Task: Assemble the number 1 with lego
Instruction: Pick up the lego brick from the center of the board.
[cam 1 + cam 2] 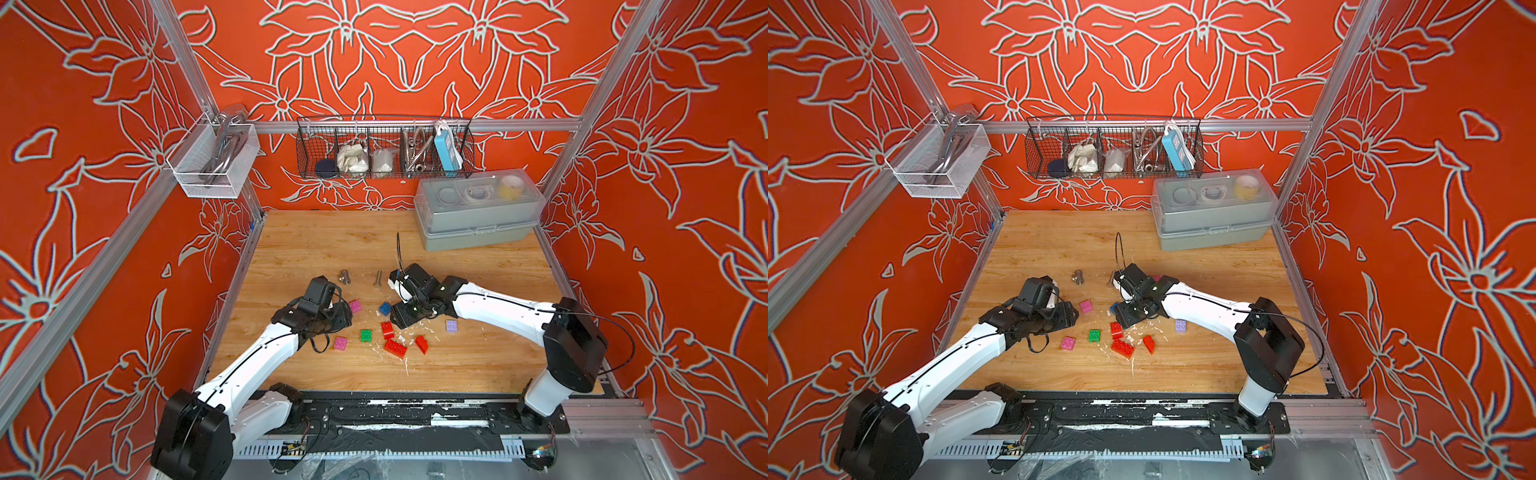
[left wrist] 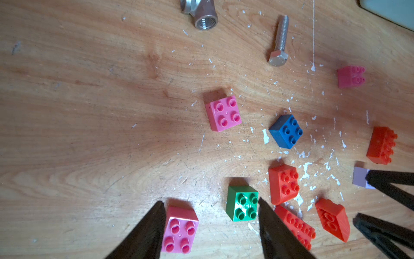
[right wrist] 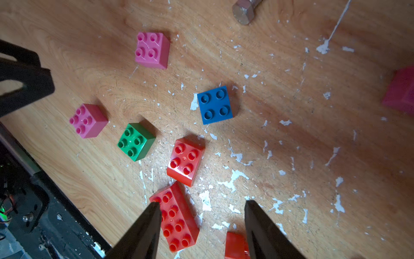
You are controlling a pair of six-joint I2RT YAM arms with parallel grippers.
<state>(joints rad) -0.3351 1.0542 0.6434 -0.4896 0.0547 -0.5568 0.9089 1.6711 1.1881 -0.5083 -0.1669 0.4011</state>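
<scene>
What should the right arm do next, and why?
Probably lower the right gripper over the long red brick and close: its fingers are open, one tip at that brick's edge, and every brick lies loose, none joined yet.

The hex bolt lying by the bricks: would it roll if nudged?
Likely rolls in a curve: the hex bolt lies on its side, round threaded shank, wider head. Probably heavy for its size: it looks solid metal.

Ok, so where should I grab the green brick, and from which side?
I'd pinch the green brick across two opposite smooth side walls, coming straight down from above. It sits flat, studs up, with no other brick against its sides.
</scene>
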